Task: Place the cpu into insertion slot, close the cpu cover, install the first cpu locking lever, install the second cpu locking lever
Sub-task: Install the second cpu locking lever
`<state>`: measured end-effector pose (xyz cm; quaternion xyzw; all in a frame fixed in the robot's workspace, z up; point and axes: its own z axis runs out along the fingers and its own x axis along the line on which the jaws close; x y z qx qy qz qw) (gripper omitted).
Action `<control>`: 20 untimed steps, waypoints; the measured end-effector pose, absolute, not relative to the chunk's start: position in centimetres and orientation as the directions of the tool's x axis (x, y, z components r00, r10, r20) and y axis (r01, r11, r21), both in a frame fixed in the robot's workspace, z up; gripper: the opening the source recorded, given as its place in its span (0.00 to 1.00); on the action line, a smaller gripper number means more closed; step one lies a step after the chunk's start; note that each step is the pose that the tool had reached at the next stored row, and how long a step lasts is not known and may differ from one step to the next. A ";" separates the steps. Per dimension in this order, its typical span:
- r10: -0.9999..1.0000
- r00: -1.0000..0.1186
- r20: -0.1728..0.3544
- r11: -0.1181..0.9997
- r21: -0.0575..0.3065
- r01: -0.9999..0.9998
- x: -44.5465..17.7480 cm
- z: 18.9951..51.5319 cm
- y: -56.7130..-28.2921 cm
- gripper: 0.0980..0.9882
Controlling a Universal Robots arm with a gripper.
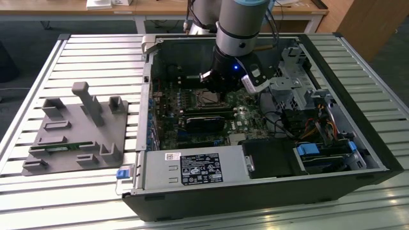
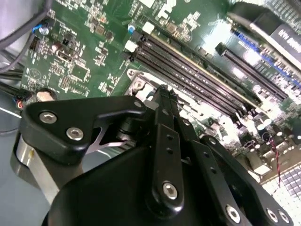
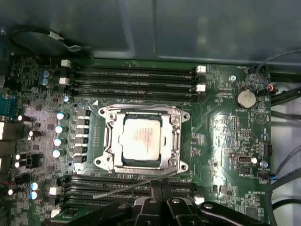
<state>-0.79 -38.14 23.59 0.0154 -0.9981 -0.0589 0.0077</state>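
- Inside the insertion slot point(image 3: 143, 141) the cpu point(image 3: 141, 140) sits flat, with the cpu cover point(image 3: 109, 136) closed around it.
- Beside the slot, one locking lever point(image 3: 123, 189) sticks out loose, seemingly unlatched.
- Over the slot the gripper point(image 2: 163, 90) hovers, fingers pinched narrow, holding nothing.
- The exterior view adds the computer case point(image 1: 255, 191).

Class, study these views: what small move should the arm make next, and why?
Probably press the tool down on the loose locking lever to latch it: the cpu is seated, the cpu cover lies closed around it, and that lever slants free beside the tool.
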 end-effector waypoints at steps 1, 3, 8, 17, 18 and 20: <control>-0.032 -0.999 0.013 0.993 0.118 -0.030 -0.8 23.6 -38.3 0.01; -0.032 -0.999 0.013 0.993 0.118 -0.030 -0.8 23.6 -38.6 0.01; -0.031 -0.999 0.013 0.993 0.119 -0.030 -1.1 23.6 -38.9 0.01; -0.032 -0.999 0.011 0.981 0.191 -0.030 -1.7 23.5 -39.7 0.01; -0.032 -0.999 0.011 0.981 0.191 -0.029 -1.8 23.5 -39.8 0.01; -0.032 -0.999 0.011 0.981 0.191 -0.030 -2.3 23.5 -39.9 0.01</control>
